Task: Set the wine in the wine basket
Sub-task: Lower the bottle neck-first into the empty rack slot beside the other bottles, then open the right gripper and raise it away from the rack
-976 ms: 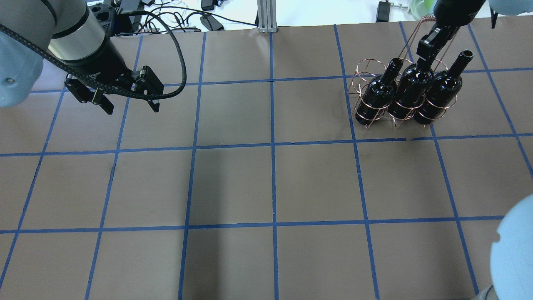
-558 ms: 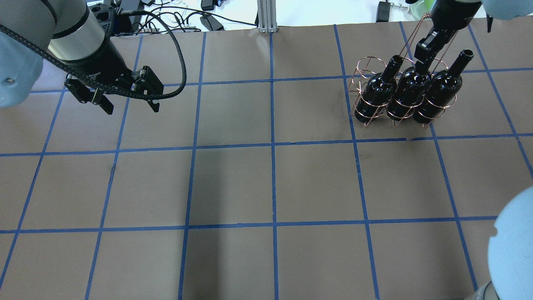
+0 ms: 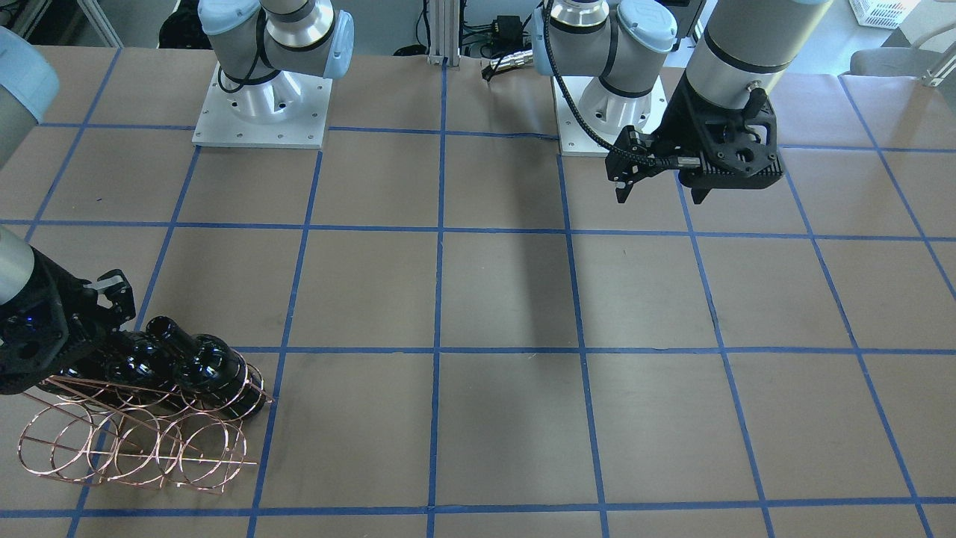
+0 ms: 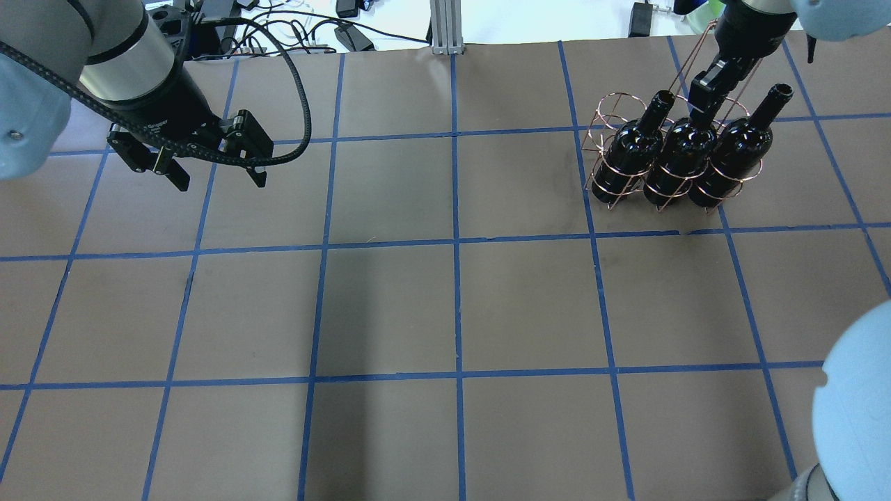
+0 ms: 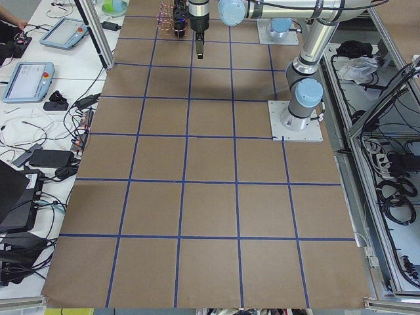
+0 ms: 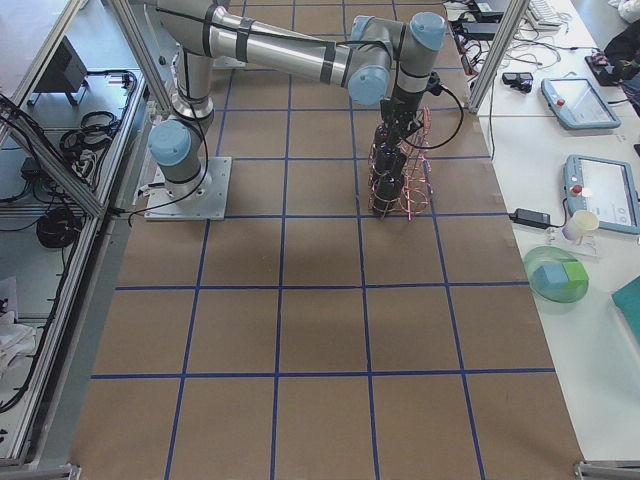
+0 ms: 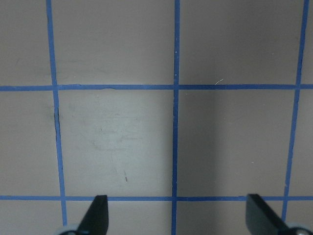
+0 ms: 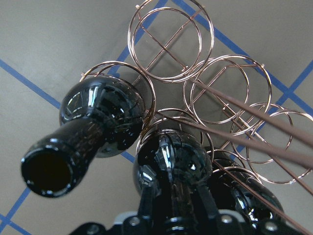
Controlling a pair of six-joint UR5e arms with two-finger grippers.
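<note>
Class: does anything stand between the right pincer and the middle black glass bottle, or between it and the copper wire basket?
Nothing visible. The right pincer straddles the neck of the middle black glass bottle, which already sits inside the copper wire basket.

Left gripper (image 4: 221, 182): small white print on its black body, seen in the overhead view. The last word looks like "Gripper". The letters before it are too small to make out.

Handheld screens (image 5: 26, 79) on the side bench (image 5: 75, 62): displays lit, contents too small to read in either side view.

Nothing else legible in any view.
</note>
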